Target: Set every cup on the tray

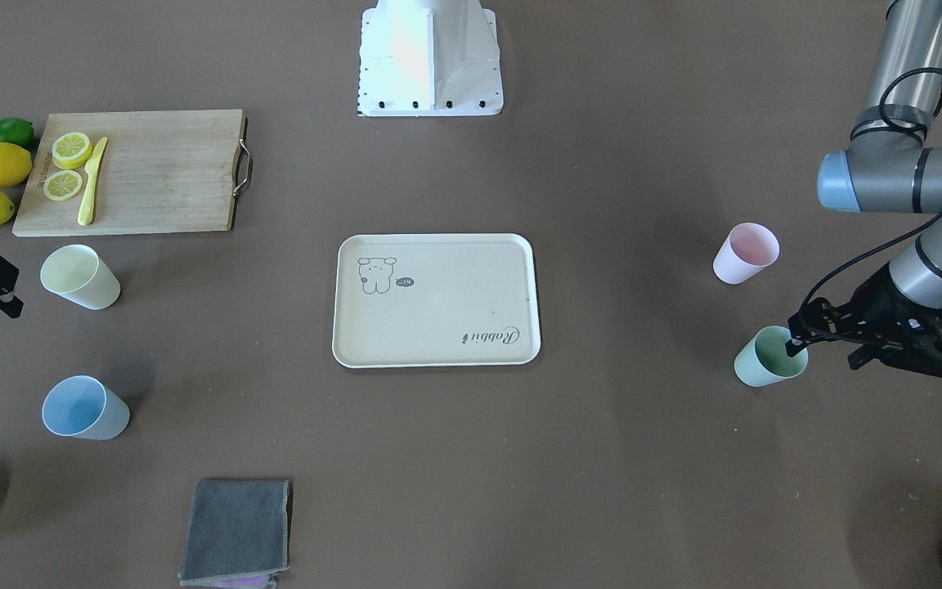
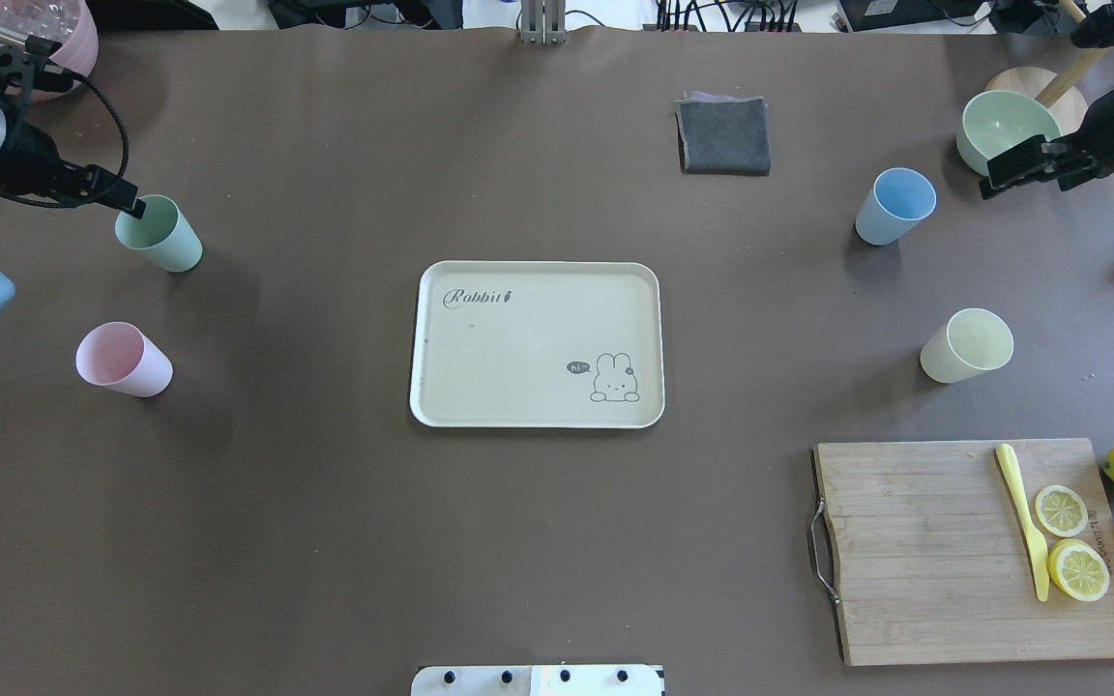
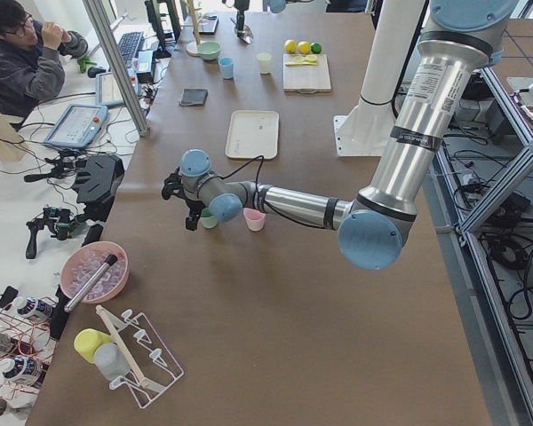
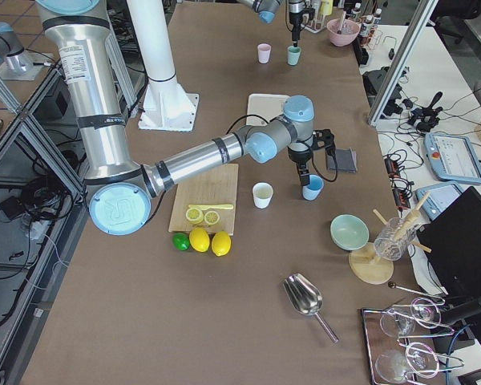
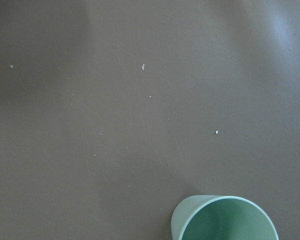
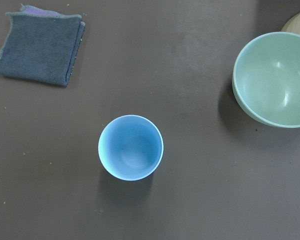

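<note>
The tray [image 2: 518,358] lies at the centre of the desk [image 2: 325,541]. All four cups stand upright on the desk, well apart from the tray: the mint cup [image 2: 161,237] and pink cup [image 2: 122,360] on the robot's left, the blue cup [image 2: 894,205] and yellow cup [image 2: 966,345] on its right. The left pincer [image 2: 131,205] sits at the mint cup's rim. The right pincer [image 2: 994,179] hangs near the blue cup, beside a green bowl [image 2: 1002,126]. Whether either pincer is open or closed cannot be told.
</note>
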`<control>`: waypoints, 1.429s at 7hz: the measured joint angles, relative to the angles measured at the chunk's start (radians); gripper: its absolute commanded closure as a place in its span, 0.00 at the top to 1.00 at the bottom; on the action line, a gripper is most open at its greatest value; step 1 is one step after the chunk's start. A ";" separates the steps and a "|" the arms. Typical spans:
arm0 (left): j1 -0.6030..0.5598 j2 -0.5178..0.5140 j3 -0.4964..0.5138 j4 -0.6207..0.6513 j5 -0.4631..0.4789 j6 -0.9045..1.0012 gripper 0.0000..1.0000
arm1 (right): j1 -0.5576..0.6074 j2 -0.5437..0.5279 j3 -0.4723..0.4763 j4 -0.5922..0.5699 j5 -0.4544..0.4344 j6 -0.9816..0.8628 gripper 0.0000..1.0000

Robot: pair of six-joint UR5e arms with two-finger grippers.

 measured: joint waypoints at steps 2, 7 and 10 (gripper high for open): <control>0.020 0.005 0.016 -0.017 0.015 -0.003 0.53 | -0.001 0.000 0.000 0.000 -0.006 0.000 1.00; 0.064 0.003 0.011 -0.040 0.016 -0.013 0.00 | -0.001 -0.006 0.001 0.001 -0.010 0.000 1.00; 0.094 -0.050 -0.083 -0.003 0.015 -0.181 0.00 | -0.001 -0.016 -0.003 0.000 -0.020 0.000 1.00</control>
